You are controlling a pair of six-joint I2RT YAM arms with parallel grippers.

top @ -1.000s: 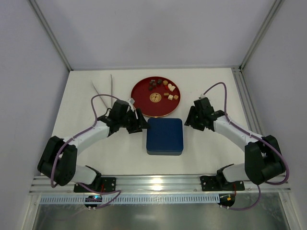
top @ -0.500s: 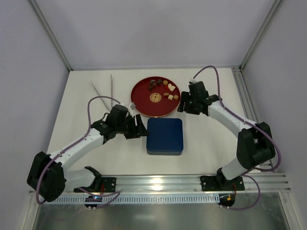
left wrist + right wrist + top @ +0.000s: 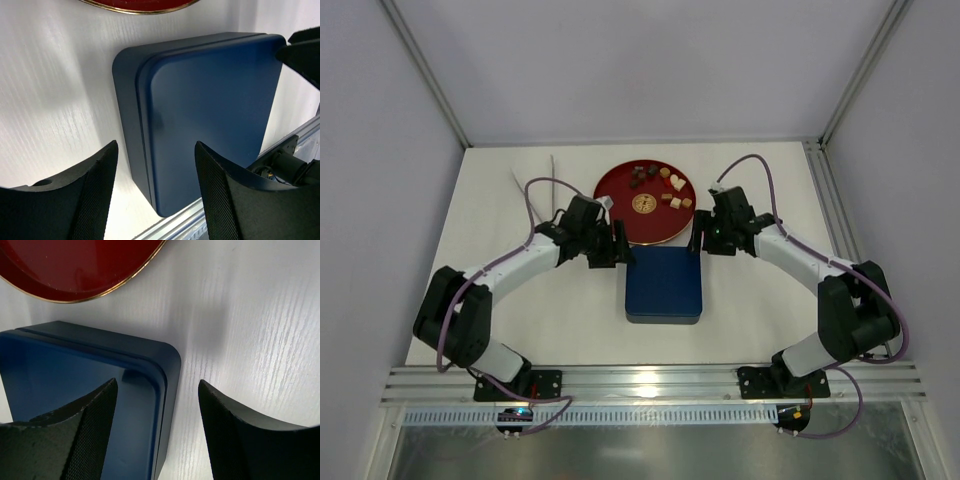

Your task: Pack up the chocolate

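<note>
Both pairs of jaws are spread and empty at the far corners of the navy lid (image 3: 663,283). The chocolate (image 3: 675,183) is seen beyond them on the red plate (image 3: 620,205). Lid removal seems in hand; an even two-sided grip is called for.

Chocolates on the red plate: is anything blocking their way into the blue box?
Yes: the navy lid sits closed on the box, shutting the chocolate out. The left gripper and right gripper are open at its far corners, neither closed on it.
</note>
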